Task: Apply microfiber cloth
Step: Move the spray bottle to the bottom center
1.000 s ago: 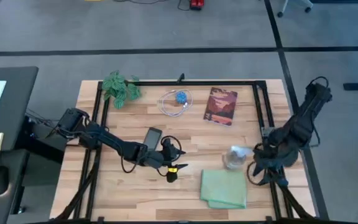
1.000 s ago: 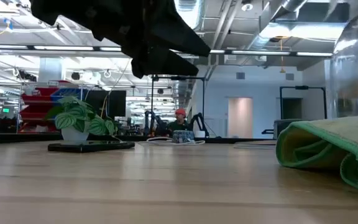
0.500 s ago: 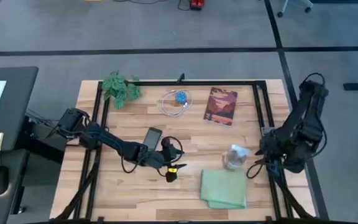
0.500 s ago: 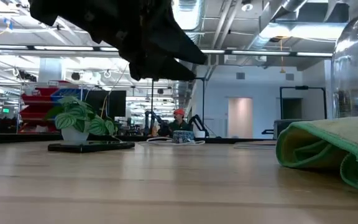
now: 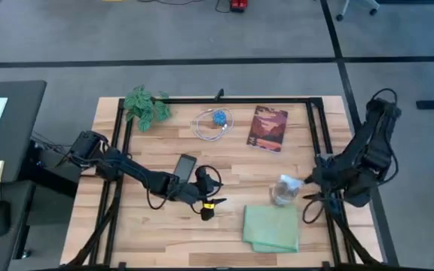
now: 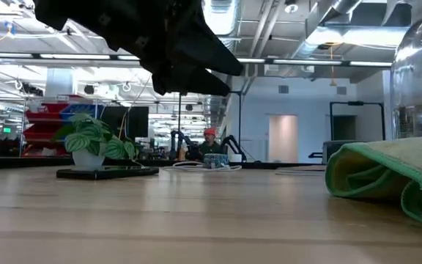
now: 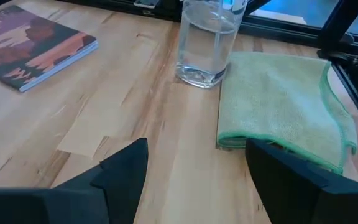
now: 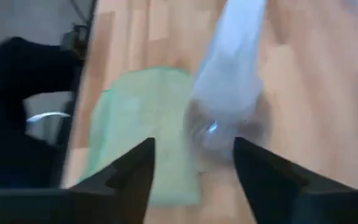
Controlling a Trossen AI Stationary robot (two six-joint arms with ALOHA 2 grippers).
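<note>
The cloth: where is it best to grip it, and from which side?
Probably from above, at the cloth's near-left corner. It lies folded flat, so its edges offer layers to pinch, and the glass stands at its far edge. The left claw is open beside it.

Pale mint-green microfiber cloth (image 5: pixel 271 228) lies folded flat near the table's front edge

High view straight down; low view table-level; both wrist views share microfiber cloth (image 7: pixel 278 112), close.
</note>
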